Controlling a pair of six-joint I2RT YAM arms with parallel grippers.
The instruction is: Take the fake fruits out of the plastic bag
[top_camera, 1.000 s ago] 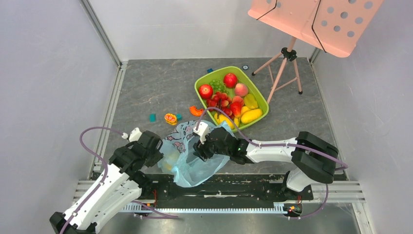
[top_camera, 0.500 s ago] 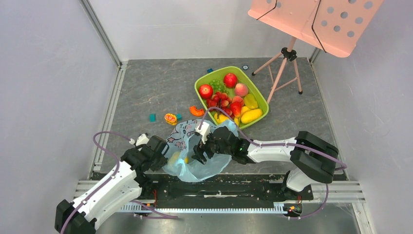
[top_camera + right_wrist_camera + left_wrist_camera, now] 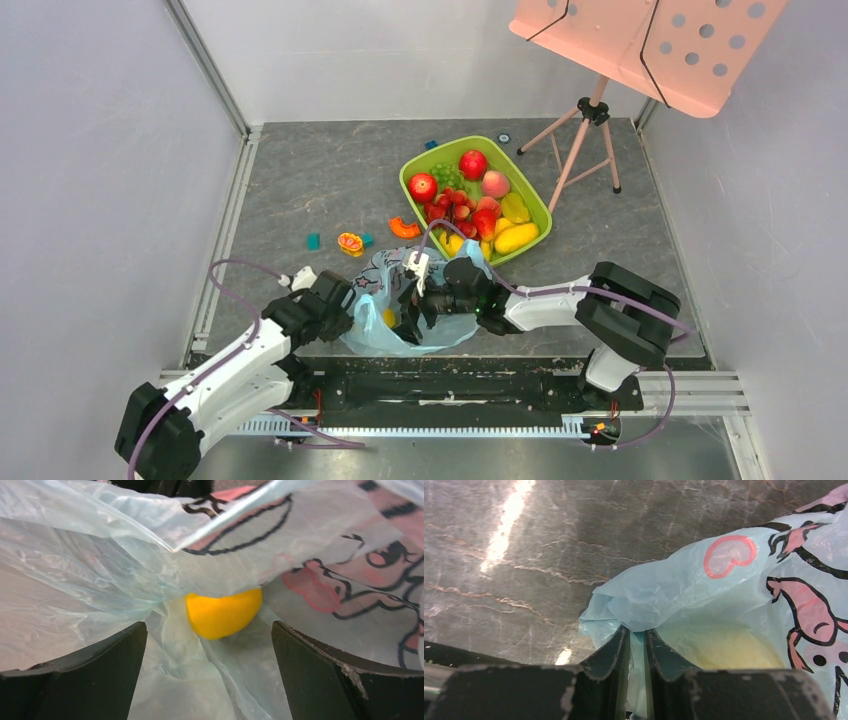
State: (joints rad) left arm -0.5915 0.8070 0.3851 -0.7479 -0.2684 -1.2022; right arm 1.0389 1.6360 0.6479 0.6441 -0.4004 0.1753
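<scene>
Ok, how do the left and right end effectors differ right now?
The left end effector is pinched shut on a fold of the plastic bag; the right end effector stands wide open, holding nothing. The left grips the bag's outer edge; the right faces a yellow fruit among its folds. Both are black.

Spread right claw flanks yellow fruit in bag.

Ahead of the right gripper, a grey marbled tabletop runs to pale walls. Far ahead and right of it stands a pink perforated stand on a tripod. Glare, perhaps lamplight, streaks the tabletop.
</scene>
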